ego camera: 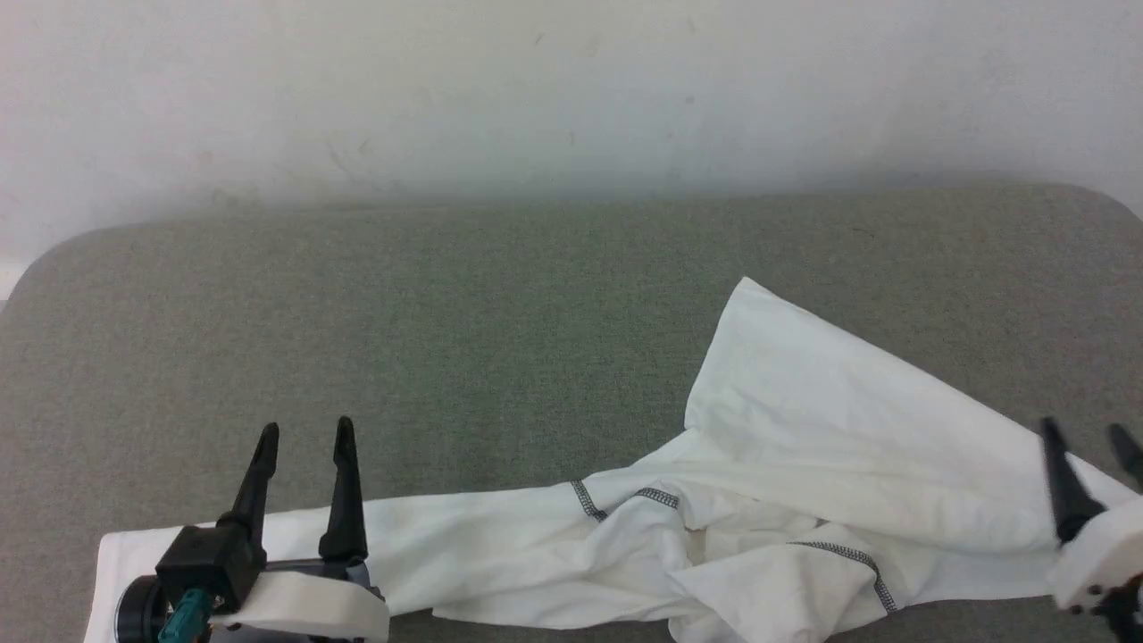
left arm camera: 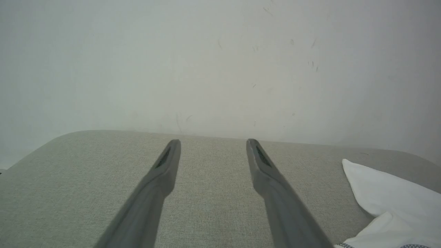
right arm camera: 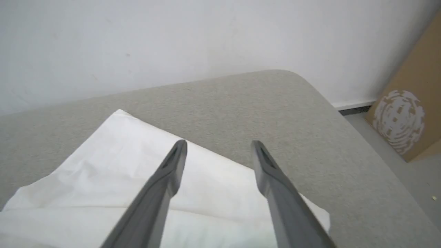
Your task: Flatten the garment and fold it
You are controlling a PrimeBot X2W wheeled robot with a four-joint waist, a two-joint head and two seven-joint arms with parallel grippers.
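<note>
The garment, a white thin shirt with grey patterned seams, lies crumpled along the near edge of the grey table. One sleeve stretches left under my left arm, and a pointed flap sticks up toward the far right. My left gripper is open above the sleeve end, and nothing sits between its fingers. My right gripper hangs open over the shirt's right end. Its fingers stand apart above the white cloth without holding it. A corner of the garment shows in the left wrist view.
A pale wall rises behind the table. The table's rounded far-right corner gives way to floor, where a brown cardboard panel leans. Bare grey table surface stretches over the far and left parts.
</note>
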